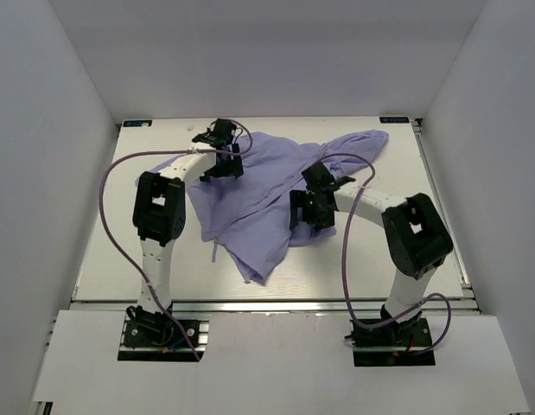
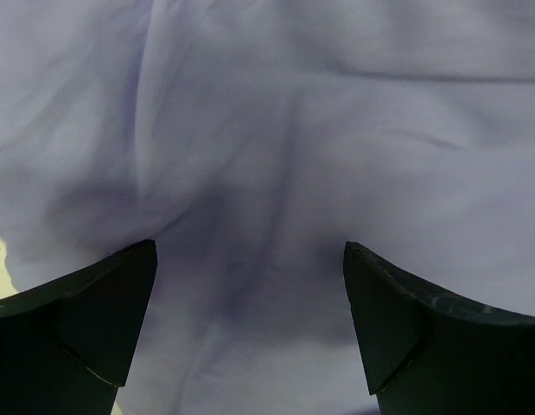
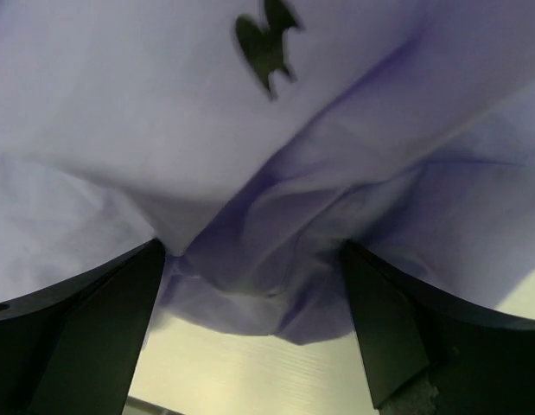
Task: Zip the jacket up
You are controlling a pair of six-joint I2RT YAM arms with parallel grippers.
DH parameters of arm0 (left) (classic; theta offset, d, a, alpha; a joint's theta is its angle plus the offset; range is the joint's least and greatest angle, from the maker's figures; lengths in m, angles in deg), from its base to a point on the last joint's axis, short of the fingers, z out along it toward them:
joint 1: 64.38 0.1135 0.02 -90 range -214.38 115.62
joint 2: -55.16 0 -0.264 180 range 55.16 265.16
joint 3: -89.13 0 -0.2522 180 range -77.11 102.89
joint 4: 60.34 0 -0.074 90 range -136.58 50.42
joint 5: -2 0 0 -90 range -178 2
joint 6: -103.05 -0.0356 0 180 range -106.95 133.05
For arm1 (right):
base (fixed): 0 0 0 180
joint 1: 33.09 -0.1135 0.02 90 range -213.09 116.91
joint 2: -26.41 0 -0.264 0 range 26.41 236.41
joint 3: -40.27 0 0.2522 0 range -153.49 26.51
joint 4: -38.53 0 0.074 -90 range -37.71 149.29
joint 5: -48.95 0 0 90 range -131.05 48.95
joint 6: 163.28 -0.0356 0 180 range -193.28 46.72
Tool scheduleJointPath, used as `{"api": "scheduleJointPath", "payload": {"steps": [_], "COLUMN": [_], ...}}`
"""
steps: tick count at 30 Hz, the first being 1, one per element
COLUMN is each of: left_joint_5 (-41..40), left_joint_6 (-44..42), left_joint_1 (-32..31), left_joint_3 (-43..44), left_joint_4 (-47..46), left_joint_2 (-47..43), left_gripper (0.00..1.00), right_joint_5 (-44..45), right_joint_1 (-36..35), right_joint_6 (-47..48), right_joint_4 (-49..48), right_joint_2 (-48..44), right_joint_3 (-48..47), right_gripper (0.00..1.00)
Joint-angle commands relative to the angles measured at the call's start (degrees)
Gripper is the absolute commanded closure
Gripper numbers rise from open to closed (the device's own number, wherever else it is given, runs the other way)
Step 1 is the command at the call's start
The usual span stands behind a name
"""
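The lavender jacket (image 1: pixel 258 186) lies crumpled across the middle and back of the table, one part stretching to the back right. My left gripper (image 1: pixel 220 162) is over its back left part; in the left wrist view its jaws (image 2: pixel 250 259) stand wide open with only rumpled jacket fabric (image 2: pixel 276 130) below them. My right gripper (image 1: pixel 308 213) hovers at the jacket's right front edge, open, with a bunched fold of the jacket (image 3: pixel 267 259) lying between its black fingers (image 3: pixel 103 320) and not pinched. A dark logo (image 3: pixel 265 39) shows on the cloth. The zipper is not visible.
The white table (image 1: pixel 120 251) shows bare at the left, front and far right of the jacket. White walls enclose the table on three sides. Purple cables (image 1: pixel 107 199) loop from both arms. A thin drawstring (image 1: pixel 217 252) trails off the jacket's front left.
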Motion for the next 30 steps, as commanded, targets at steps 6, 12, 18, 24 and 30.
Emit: {"api": "scheduleJointPath", "payload": {"steps": [6, 12, 18, 24, 30], "left_joint_5": [1.6, 13.7, 22.8, 25.6, 16.8], "left_joint_6": [3.5, 11.6, 19.3, 22.3, 17.8], "left_joint_1": [1.5, -2.5, -15.6, -18.6, -18.6], "left_joint_3": [-8.3, -33.6, -39.5, -38.6, -27.7], "left_joint_4": [2.8, -7.5, -7.9, -11.8, -5.7], "left_joint_2": [-4.4, -17.9, -20.8, -21.5, -22.8], "left_gripper": [0.02, 0.02, 0.02, 0.02, 0.02], "right_joint_5": [5.1, 5.7, 6.6, 4.6, 0.0], "right_joint_1": [6.9, 17.1, 22.9, 25.8, 25.3], "right_joint_6": [1.0, 5.7, 11.6, 16.8, 18.2], "right_joint_4": [2.3, 3.2, 4.0, 8.5, 8.3], "right_joint_2": [5.5, 10.0, 20.1, 28.8, 18.3], "right_joint_3": [-2.4, -7.5, -23.8, -44.7, -39.0], "right_gripper": [0.11, 0.11, 0.11, 0.11, 0.11]}}
